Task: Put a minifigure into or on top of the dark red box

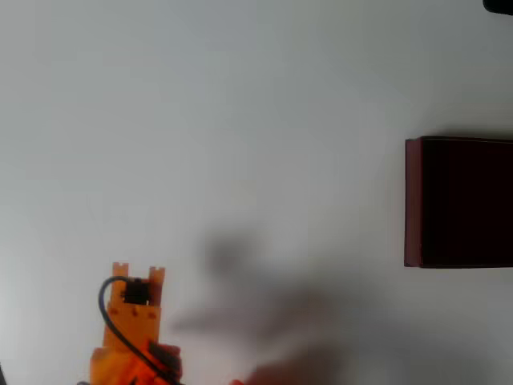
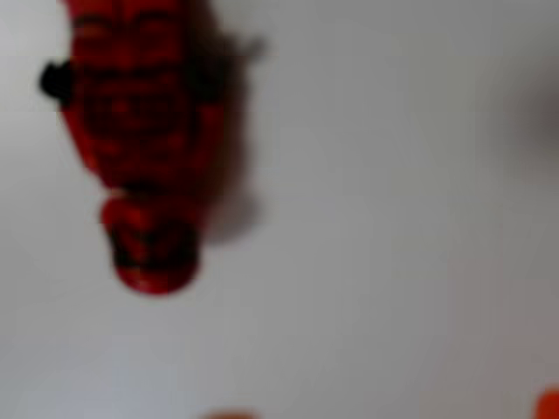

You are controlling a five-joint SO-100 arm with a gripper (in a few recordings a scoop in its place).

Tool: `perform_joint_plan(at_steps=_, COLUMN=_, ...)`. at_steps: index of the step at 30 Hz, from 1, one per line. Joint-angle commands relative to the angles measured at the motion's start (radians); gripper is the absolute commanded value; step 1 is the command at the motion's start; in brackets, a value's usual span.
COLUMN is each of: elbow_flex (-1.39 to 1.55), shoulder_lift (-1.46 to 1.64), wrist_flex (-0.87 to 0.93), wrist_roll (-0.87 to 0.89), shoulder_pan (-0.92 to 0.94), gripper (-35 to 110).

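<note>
Blurred minifigure (image 2: 140, 148) lies on the worktop (image 1: 240, 120); box (image 1: 461, 200) well apart; gripper (image 1: 138, 273) grip unclear.

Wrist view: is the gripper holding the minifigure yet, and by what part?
Nothing is held, it seems. The minifigure lies on the white table, blurred, with its shadow beside it and no fingers around it.

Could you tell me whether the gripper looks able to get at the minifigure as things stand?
Probably yes: in the wrist view the minifigure lies close below on bare table, nothing around it. The view is blurred, so the jaws' state is unclear.
</note>
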Motion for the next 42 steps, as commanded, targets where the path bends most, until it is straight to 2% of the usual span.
perform_joint_plan(at_steps=1, elbow_flex=-0.080, shoulder_lift=-0.077, wrist_flex=-0.018, wrist_roll=0.028, shoulder_pan=-0.020, gripper=17)
perform_joint_plan(at_steps=14, elbow_flex=-0.144, shoulder_lift=-0.290, wrist_flex=-0.156, wrist_roll=0.083, shoulder_pan=-0.138, gripper=17)
perform_joint_plan(at_steps=24, elbow_flex=-0.146, shoulder_lift=-0.411, wrist_flex=-0.290, wrist_roll=0.021, shoulder_pan=-0.144, gripper=17)
perform_joint_plan(at_steps=33, elbow_flex=-0.066, shoulder_lift=-0.403, wrist_flex=-0.383, wrist_roll=-0.040, shoulder_pan=-0.103, gripper=17)
perform_joint_plan(at_steps=42, elbow_flex=0.051, shoulder_lift=-0.339, wrist_flex=-0.471, wrist_roll=0.035, shoulder_pan=-0.121, gripper=17)
